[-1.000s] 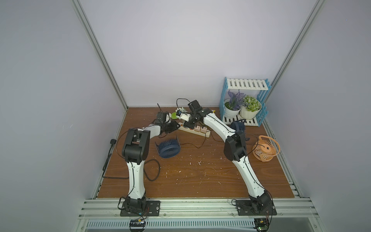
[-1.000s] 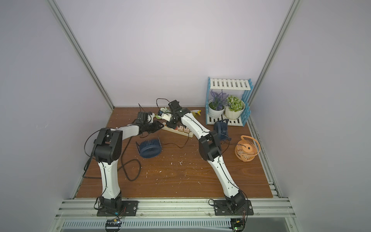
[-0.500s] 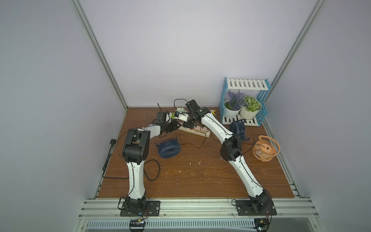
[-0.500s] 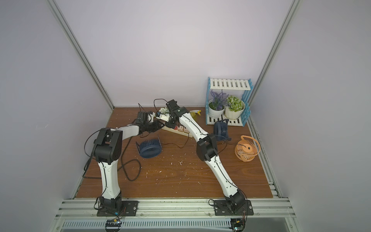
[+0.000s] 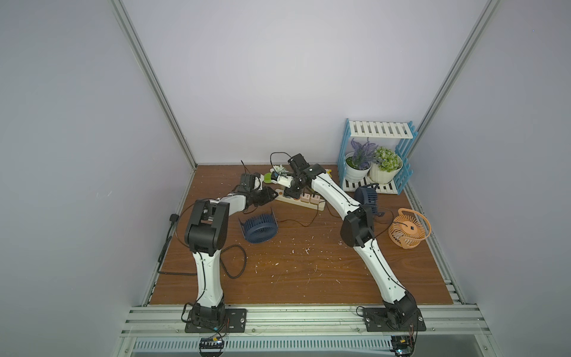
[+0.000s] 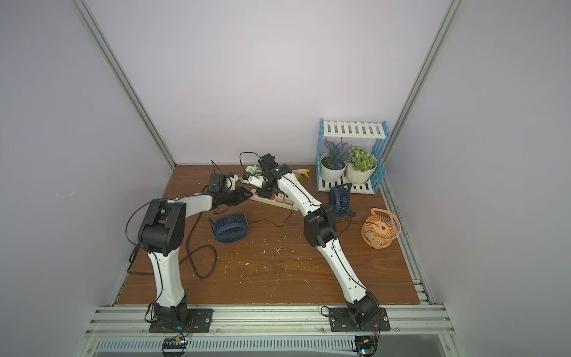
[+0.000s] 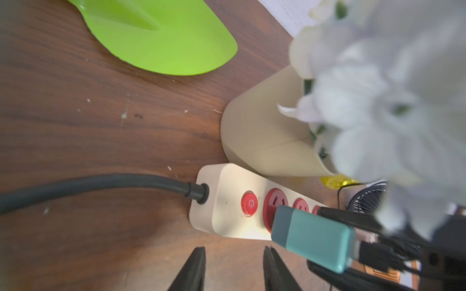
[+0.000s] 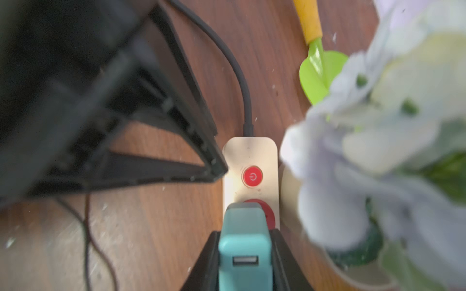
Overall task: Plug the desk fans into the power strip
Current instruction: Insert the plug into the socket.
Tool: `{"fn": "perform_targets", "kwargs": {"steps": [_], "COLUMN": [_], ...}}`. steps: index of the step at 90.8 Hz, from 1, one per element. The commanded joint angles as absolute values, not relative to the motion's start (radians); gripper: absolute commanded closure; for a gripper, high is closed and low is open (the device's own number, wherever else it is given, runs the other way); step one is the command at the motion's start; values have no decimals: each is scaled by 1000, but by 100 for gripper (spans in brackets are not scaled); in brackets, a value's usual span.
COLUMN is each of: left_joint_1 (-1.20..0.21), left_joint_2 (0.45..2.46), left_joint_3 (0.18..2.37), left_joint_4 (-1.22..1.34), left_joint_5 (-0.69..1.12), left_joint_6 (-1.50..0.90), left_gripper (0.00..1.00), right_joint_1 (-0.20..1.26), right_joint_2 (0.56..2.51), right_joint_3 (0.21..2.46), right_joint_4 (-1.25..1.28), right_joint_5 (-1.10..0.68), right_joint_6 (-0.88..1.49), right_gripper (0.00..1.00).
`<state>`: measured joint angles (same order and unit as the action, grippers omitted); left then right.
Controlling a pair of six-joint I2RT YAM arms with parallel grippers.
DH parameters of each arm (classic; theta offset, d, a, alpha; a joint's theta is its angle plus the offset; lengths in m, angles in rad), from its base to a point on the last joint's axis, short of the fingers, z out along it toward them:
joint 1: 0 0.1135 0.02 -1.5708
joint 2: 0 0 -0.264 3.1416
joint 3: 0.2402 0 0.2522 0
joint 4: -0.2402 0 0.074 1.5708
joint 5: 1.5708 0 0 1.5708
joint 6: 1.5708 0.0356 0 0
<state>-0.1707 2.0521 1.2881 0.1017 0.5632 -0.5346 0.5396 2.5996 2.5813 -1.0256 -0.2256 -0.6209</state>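
Right wrist: right gripper [image 8: 245, 234] clamps the stiff plug [image 8: 243, 224] by its sides; left gripper [image 7: 233, 252] apart, empty; light power strip [image 8: 249, 153] may skid, I reckon.

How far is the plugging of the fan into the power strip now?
Done: right gripper has the teal adapter clamped in its jaws. In hand: adapter hangs tilted over the power strip's first socket; left gripper is open beside it. Left: push it in.

Beside the vase [image 7: 259, 131], adapter [image 8: 244, 241] over power strip [image 8: 251, 153].
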Motion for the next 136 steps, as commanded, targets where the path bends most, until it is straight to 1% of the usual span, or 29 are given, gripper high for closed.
{"fn": "perform_targets", "kwargs": {"steps": [1, 11, 22, 32, 59, 73, 85, 102, 117, 136], "left_joint_1": [-173, -182, -193, -217, -250, -252, -254, -260, -265, -271], "left_joint_2": [1976, 1938, 1907, 1897, 1938, 1962, 1982, 2002, 2012, 2013], "left_joint_3": [1258, 1231, 1206, 1192, 1211, 1232, 1250, 1270, 1281, 1274], "left_joint_4": [125, 112, 109, 110, 126, 131, 131, 131, 131, 137], "left_joint_5": [602, 607, 609, 612, 639, 649, 655, 664, 663, 660], "left_joint_6": [-519, -511, -515, -515, -536, -544, -546, -550, -553, -557], "left_gripper": [59, 59, 59, 59, 59, 59, 59, 59, 59, 59], "right_joint_1": [490, 498, 517, 519, 510, 479, 455, 447, 432, 434], "right_joint_2": [2529, 2461, 2454, 2461, 2621, 2683, 2727, 2746, 2809, 2823], "right_joint_3": [2465, 2389, 2417, 2415, 2518, 2564, 2572, 2509, 2605, 2610], "right_joint_4": [-1226, -1210, -1273, -1263, -1227, -1232, -1245, -1241, -1243, -1254], "right_joint_5": [-181, -198, -174, -165, -4, -15, 37, 84, 80, 93], "right_joint_6": [-574, -574, -583, -603, -704, -735, -755, -782, -785, -791], "right_gripper": [100, 100, 100, 100, 100, 100, 100, 100, 100, 100]}}
